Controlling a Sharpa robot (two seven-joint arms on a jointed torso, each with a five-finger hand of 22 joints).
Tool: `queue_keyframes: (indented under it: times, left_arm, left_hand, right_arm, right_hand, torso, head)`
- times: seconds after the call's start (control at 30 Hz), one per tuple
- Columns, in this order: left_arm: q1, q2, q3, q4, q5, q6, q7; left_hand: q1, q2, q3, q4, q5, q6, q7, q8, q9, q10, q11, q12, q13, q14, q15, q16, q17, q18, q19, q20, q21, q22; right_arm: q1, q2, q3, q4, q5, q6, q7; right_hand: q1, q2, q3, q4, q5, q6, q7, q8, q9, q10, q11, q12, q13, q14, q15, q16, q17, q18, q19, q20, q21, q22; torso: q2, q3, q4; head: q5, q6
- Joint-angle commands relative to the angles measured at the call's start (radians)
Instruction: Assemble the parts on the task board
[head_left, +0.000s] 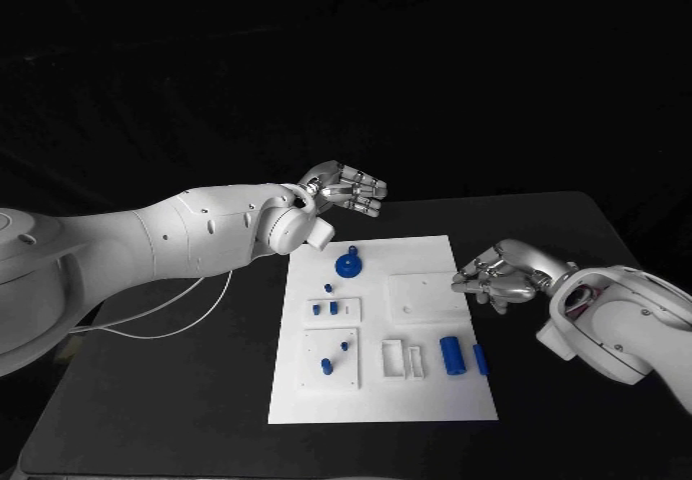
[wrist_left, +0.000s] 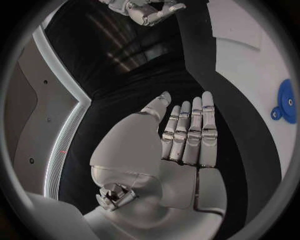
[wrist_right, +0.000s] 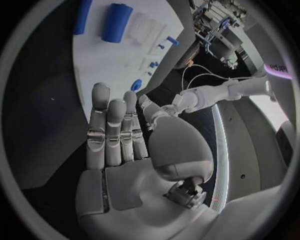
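The white task board lies in the middle of the black table. On it are a blue gear, small blue pieces, two blue pegs, a blue cylinder and a blue bar. My left hand hovers beyond the board's far left corner, fingers straight and holding nothing; the gear lies off to its side. My right hand is at the board's right edge, fingers extended and empty, with the cylinder and bar ahead of it.
White raised blocks and slots sit on the board near the cylinder. A white cable trails over the table on the left, under my left arm. Bare black table surrounds the board.
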Motion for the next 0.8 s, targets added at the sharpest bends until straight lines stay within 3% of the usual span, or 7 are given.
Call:
queue_keyframes:
  times: [0.03,0.13,0.27,0.4,0.57,0.7,0.8]
  left_arm:
    - [0.001,-0.006,0.001,0.005,0.008,-0.002,0.043]
    - [0.001,-0.012,0.001,0.005,0.008,-0.002,0.048]
    - [0.000,-0.021,0.001,0.017,0.008,0.002,0.070]
    - [0.000,-0.032,0.001,0.033,0.008,0.009,0.092]
    - [0.000,-0.041,0.001,0.041,0.013,0.007,0.104]
    - [0.000,-0.048,0.001,0.042,0.021,0.000,0.116]
    - [0.000,-0.049,0.001,0.042,0.028,-0.008,0.127]
  left_hand:
    - [-0.005,0.000,0.013,0.000,-0.002,0.010,-0.001,-0.006,0.001,0.009,-0.001,-0.004,-0.001,0.009,0.001,-0.004,0.001,0.001,0.005,-0.003,0.006,0.004]
    - [-0.007,-0.002,0.020,0.001,-0.002,0.010,-0.001,-0.006,0.001,0.010,-0.001,-0.004,-0.001,0.010,0.001,-0.004,0.001,0.000,0.004,-0.004,0.006,0.006]
    - [-0.005,-0.001,0.024,0.000,-0.001,0.011,-0.001,-0.006,0.001,0.011,-0.001,-0.004,-0.001,0.011,0.000,-0.004,0.001,0.000,0.004,-0.005,0.007,0.007]
    - [-0.008,-0.001,0.024,0.000,-0.003,0.009,-0.001,-0.007,0.001,0.010,-0.001,-0.004,-0.001,0.011,0.001,-0.004,0.000,0.000,0.004,-0.004,0.007,0.008]
    - [-0.018,-0.002,0.020,0.005,-0.004,0.008,-0.002,-0.006,0.001,0.015,-0.002,-0.004,-0.001,0.010,0.001,-0.004,0.001,-0.001,0.003,-0.003,0.006,0.008]
    - [-0.025,-0.004,0.017,0.009,-0.003,0.006,-0.002,-0.006,0.001,0.014,-0.003,-0.004,-0.001,0.011,0.000,-0.004,0.001,-0.001,0.004,-0.002,0.005,0.008]
    - [-0.027,-0.005,0.014,0.012,-0.004,0.005,-0.004,-0.006,0.001,0.013,-0.004,-0.004,-0.001,0.014,-0.001,-0.003,0.002,-0.001,0.007,-0.003,0.004,0.007]
  right_arm:
    - [0.002,-0.023,0.001,0.009,0.178,0.026,-0.114]
    - [0.003,-0.051,0.000,0.024,0.214,0.082,-0.162]
    - [0.000,-0.073,-0.004,0.041,0.257,0.161,-0.240]
    - [-0.008,-0.094,-0.009,0.059,0.288,0.222,-0.317]
    - [-0.014,-0.103,-0.025,0.075,0.309,0.255,-0.385]
    - [-0.016,-0.089,-0.046,0.080,0.316,0.246,-0.428]
    - [-0.016,-0.075,-0.057,0.079,0.315,0.247,-0.449]
  right_hand:
    - [-0.035,-0.010,0.032,0.011,0.001,0.012,-0.002,-0.002,0.015,-0.050,-0.006,0.171,0.168,0.030,-0.006,0.056,0.132,-0.015,0.042,-0.010,0.111,0.053]
    - [-0.060,-0.028,0.075,0.033,0.011,0.004,-0.008,-0.003,0.049,-0.026,-0.008,0.288,0.397,0.085,-0.004,0.076,0.358,-0.014,0.043,-0.010,0.190,0.083]
    - [-0.109,-0.034,0.057,0.084,-0.008,0.002,-0.007,-0.001,0.060,0.007,-0.006,0.292,0.457,0.113,-0.005,0.076,0.447,-0.014,0.047,-0.010,0.244,0.094]
    - [-0.160,-0.054,0.017,0.125,-0.009,0.001,-0.004,-0.003,0.061,0.030,-0.006,0.321,0.501,0.124,-0.005,0.097,0.495,-0.018,0.051,-0.012,0.297,0.110]
    - [-0.159,-0.010,-0.109,0.148,-0.006,-0.012,-0.004,-0.002,0.073,0.040,-0.006,0.311,0.558,0.137,-0.002,0.073,0.570,-0.017,0.047,-0.008,0.338,0.123]
    - [-0.143,0.018,-0.114,0.133,-0.006,-0.023,0.000,-0.003,0.071,0.049,-0.003,0.299,0.572,0.144,-0.001,0.052,0.586,-0.022,0.047,-0.006,0.345,0.122]
    - [-0.150,0.020,-0.116,0.121,-0.008,-0.032,0.002,-0.003,0.065,0.053,-0.002,0.289,0.582,0.149,0.000,0.039,0.599,-0.025,0.047,-0.007,0.346,0.119]
  torso:
    - [-0.006,0.0075,-0.0091]
    - [-0.008,0.0131,-0.0116]
    - [-0.009,0.0144,-0.0150]
    - [-0.009,0.0118,-0.0188]
    - [-0.009,0.0111,-0.0209]
    - [-0.010,0.0083,-0.0218]
    - [-0.009,0.0079,-0.0186]
  head:
    - [-0.014,0.000]
    - [-0.024,-0.004]
    - [-0.032,-0.004]
    - [-0.036,-0.006]
    - [-0.036,-0.009]
    - [-0.035,-0.010]
    - [-0.038,-0.011]
